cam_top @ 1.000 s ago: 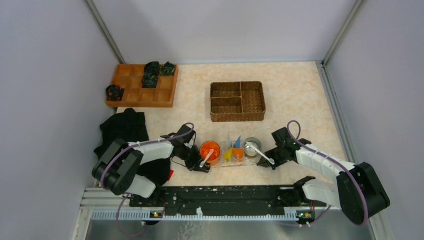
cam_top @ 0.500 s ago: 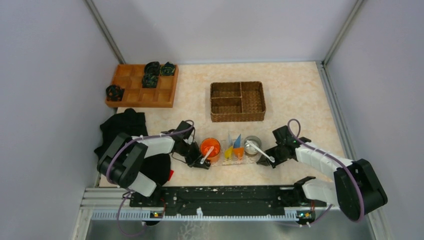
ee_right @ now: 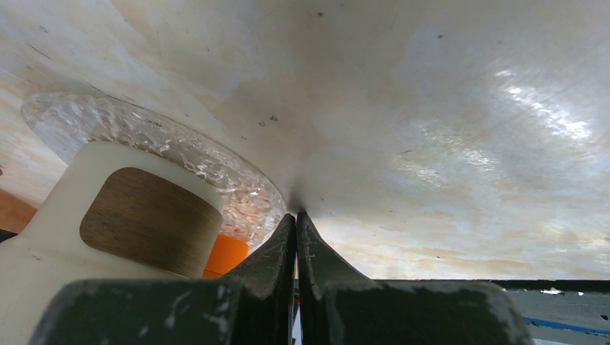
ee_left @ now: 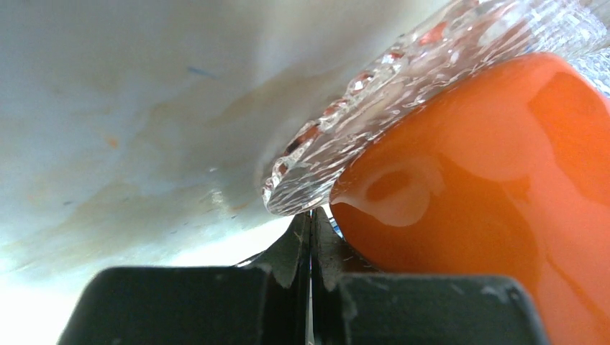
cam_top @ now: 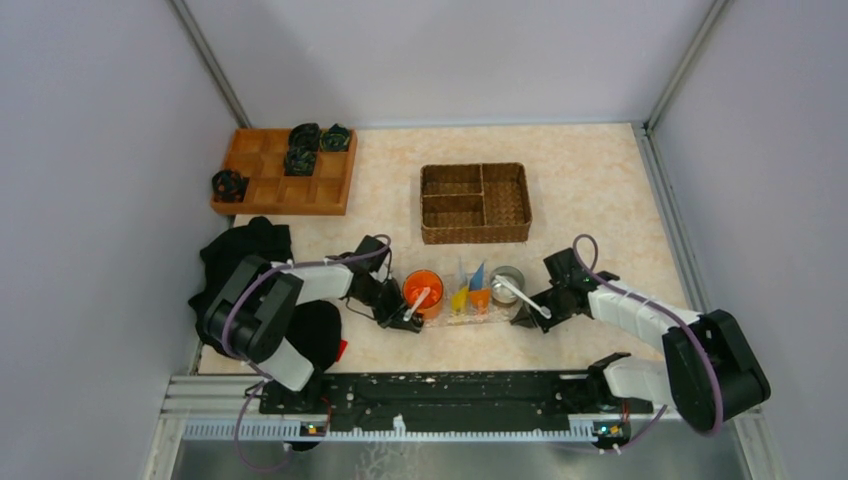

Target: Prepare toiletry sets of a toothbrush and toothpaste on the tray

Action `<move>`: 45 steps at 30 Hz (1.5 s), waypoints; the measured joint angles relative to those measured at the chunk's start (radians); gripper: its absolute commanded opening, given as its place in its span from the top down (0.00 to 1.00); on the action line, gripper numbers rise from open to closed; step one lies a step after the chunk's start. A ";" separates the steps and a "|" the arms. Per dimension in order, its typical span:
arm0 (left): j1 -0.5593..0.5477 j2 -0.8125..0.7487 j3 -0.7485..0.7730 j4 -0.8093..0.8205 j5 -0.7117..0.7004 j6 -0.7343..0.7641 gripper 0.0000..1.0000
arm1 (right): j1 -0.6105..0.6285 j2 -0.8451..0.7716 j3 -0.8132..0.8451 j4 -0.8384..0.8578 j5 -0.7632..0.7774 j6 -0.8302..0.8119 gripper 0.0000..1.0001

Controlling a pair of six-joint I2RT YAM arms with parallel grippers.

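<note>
Two toothbrushes and three tubes are seen on the tray, the brushes propped in the orange mug and steel cup, so little is judged left, while the fingers of the left gripper and right gripper are pressed together at its ends.

Bright, even light; sharp wrist close-ups.

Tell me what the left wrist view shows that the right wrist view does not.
Left wrist only: the orange mug, close on the right. Right wrist only: a pale toothbrush handle with a brown patch; the orange bit beside it is unclear. Both: the bumpy rim of the clear tray, the table, and a gripper shut at that rim (left gripper, right gripper).
</note>
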 measured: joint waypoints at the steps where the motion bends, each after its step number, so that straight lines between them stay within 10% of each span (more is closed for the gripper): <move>1: 0.002 0.005 0.005 0.000 0.002 0.003 1.00 | 0.000 0.002 0.001 0.002 -0.001 0.000 1.00; 20: 0.054 0.039 0.068 -0.024 -0.018 0.048 1.00 | -0.015 0.012 0.012 -0.008 0.001 -0.006 1.00; 32: 0.067 -0.205 0.010 -0.232 -0.232 0.071 0.98 | -0.080 -0.185 0.037 -0.335 0.188 -0.019 1.00; 45: 0.100 -0.423 0.268 -0.442 -0.407 0.180 0.40 | -0.211 -0.352 0.470 -0.677 0.496 -0.197 0.73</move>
